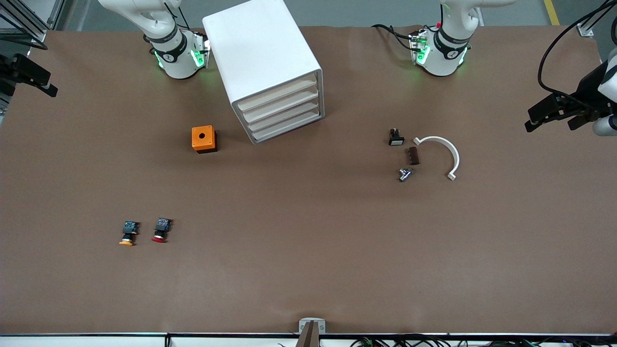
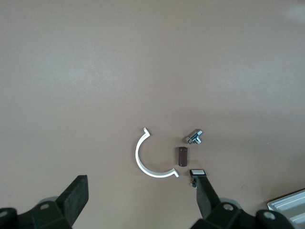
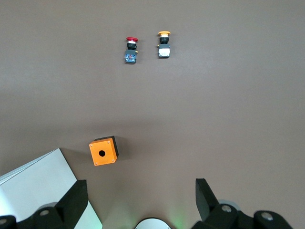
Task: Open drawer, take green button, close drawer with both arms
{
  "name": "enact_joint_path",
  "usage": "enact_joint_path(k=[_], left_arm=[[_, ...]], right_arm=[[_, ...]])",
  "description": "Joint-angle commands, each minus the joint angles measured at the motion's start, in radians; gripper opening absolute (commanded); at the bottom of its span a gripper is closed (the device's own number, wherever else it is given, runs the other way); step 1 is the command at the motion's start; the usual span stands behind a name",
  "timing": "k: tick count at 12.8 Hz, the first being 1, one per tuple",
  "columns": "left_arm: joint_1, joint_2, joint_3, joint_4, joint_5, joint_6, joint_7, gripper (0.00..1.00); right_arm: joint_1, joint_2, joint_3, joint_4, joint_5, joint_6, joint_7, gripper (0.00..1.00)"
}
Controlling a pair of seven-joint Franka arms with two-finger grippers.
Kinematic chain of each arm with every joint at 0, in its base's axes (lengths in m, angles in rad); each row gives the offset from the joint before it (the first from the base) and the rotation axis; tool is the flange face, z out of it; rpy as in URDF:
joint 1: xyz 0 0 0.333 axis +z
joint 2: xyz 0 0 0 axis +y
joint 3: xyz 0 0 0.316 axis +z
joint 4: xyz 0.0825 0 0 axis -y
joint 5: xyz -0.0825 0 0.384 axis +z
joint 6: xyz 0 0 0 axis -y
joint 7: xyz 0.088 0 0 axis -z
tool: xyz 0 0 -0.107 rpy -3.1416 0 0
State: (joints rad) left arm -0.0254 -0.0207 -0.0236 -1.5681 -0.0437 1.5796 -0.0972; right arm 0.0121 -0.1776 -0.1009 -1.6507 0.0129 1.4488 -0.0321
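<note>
Fingers of left gripper (image 2: 143, 202) and right gripper (image 3: 140, 202) wide apart, empty, raised over worktop (image 1: 308, 270). Drawers (image 1: 282, 111) all shut; green button unseen. Nothing done yet.

Brown table (image 1: 308, 270) bears drawer cabinet (image 1: 262, 62), orange box (image 1: 204, 139)

Bench (image 1: 308, 250) – matt brown, smooth. Drawer cabinet (image 1: 262, 53) – white, smooth plastic look. Orange box (image 1: 203, 138) – plastic. Small fitting (image 1: 404, 175) – shiny metal.
</note>
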Motion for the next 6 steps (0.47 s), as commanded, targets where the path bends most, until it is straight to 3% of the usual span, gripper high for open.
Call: enact_joint_path(k=[1,6], left_arm=[[-0.001,0.007,0.001,0.016,0.021,-0.013,0.024,1.0],[0.007,0.016,0.004,0.017,0.022,-0.015,0.034,1.0]], right_arm=[[-0.015,-0.019,0.012,-0.009,-0.007,-0.002,-0.014,1.0],[-0.015,-0.019,0.012,-0.014,-0.008,-0.01,-0.014,1.0]])
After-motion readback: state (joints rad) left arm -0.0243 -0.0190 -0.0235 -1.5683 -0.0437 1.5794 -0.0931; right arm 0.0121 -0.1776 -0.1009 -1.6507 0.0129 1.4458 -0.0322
